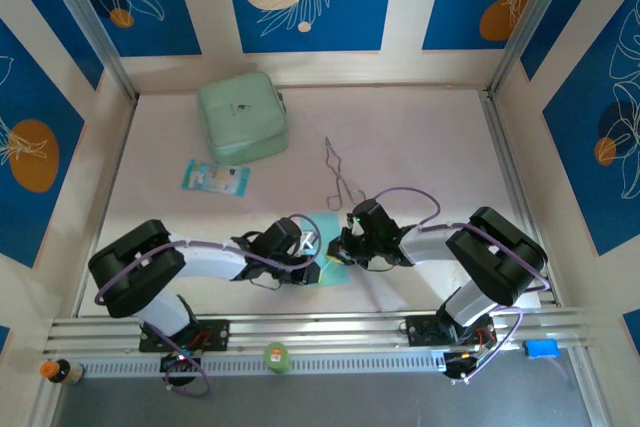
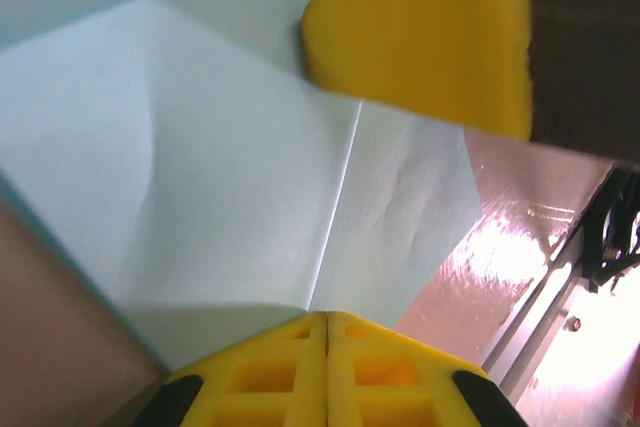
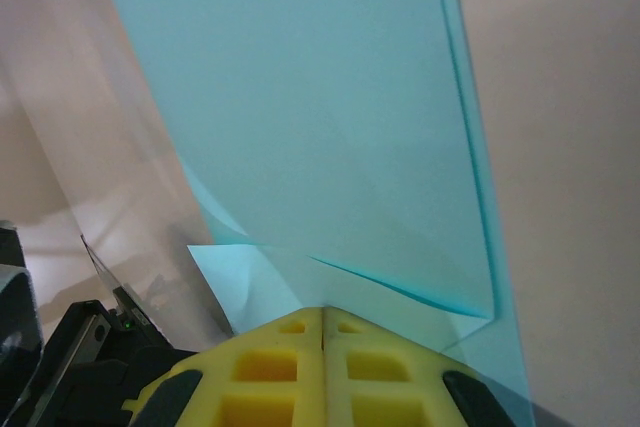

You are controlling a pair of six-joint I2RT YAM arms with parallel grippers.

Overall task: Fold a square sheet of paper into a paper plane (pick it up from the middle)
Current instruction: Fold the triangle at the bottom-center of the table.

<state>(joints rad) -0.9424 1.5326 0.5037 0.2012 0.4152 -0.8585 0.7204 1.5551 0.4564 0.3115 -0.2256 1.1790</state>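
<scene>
Four items on the pale bench (image 1: 420, 147), two arms over it. Mint-green rounded case (image 1: 243, 120): far left, lid down. Small blue-and-white printed packet (image 1: 215, 178): flat, just in front of the case. Metal tongs (image 1: 340, 175): mid-bench, just beyond the two hands and apart from them. Sheet of paper (image 1: 334, 273): cyan, creased and partly folded, at the near centre of the bench between the two hands. From above, the hands cover only part of it. In the left wrist view the sheet (image 2: 200, 177) shows a straight crease, and a yellow finger of the right hand (image 2: 420, 32) lies across its far part. In the right wrist view the sheet (image 3: 320, 107) rises steeply from the fingertips, with a turned-in corner low down. On the near rail: small green object (image 1: 277, 355), orange-capped bottle (image 1: 60, 371), blue block (image 1: 541, 349). Left arm: bent low, forearm reaching rightward. Left hand (image 1: 312, 244): yellow fingers (image 2: 260, 377) pressed together with no gap, pressing on the sheet where the crease meets their seam. Right arm: bent low, forearm reaching leftward, mirroring the other. Right hand (image 1: 340, 245): fingers (image 3: 390, 377) likewise closed tight, pressing the sheet down with their tips.
</scene>
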